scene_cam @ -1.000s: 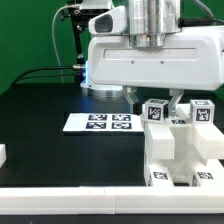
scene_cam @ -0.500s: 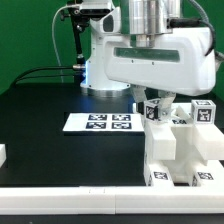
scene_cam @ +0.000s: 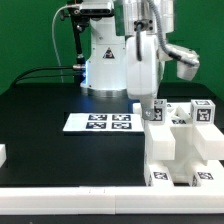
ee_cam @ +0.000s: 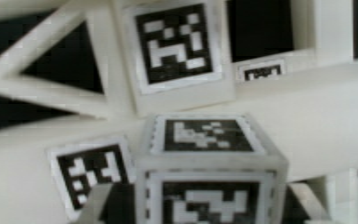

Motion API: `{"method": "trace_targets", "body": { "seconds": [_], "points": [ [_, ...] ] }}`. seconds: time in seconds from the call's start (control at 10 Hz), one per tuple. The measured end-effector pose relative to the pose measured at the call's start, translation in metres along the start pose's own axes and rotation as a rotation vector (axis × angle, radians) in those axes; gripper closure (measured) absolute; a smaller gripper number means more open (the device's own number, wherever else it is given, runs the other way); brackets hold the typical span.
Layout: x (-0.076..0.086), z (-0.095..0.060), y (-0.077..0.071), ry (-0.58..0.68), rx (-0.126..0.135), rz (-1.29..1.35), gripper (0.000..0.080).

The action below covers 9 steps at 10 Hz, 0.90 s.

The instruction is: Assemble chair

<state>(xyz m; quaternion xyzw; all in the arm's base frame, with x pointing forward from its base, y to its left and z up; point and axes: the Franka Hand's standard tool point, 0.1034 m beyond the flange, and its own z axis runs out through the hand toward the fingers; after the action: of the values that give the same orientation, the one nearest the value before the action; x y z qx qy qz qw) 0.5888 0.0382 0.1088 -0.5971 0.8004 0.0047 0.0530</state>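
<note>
The gripper (scene_cam: pixel 160 103) bears down on a tagged post of the chair (scene_cam: pixel 182 148), apparently to seat it; it grips the post. The assembly sits near the table's (scene_cam: pixel 50 150) front edge, beside the marker board (scene_cam: pixel 98 122).

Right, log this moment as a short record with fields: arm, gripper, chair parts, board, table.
arm: over the chair assembly at the exterior view's right
gripper: low, at a tagged upright part of the chair, gripping it
chair: white blocky parts with black-and-white tags, partly assembled, at the table's front on the exterior view's right
marker board: flat on the table, to the exterior view's left of the chair
table: black
</note>
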Motion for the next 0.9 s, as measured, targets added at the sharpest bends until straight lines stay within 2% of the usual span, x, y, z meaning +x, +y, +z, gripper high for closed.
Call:
{"method": "trace_targets", "body": {
  "seconds": [0.1, 0.2, 0.4, 0.5, 0.6, 0.9],
  "points": [
    [0.0003, 0.0008, 0.0003, 0.001, -0.001, -0.003, 0.0430],
    [0.0007, 0.0018, 0.0005, 0.003, -0.002, -0.012, 0.0430],
    [-0.0018, -0.0017, -0.0022, -0.002, 0.001, -0.223, 0.0180],
    [-0.0033, -0.0023, -0.0033, -0.005, 0.004, -0.444, 0.0159],
    [-0.0053, -0.0015, -0.0023, -0.011, -0.004, -0.598, 0.0159],
    [-0.0033, -0.0009, -0.0030, -0.007, -0.003, -0.812, 0.0150]
  ]
}}
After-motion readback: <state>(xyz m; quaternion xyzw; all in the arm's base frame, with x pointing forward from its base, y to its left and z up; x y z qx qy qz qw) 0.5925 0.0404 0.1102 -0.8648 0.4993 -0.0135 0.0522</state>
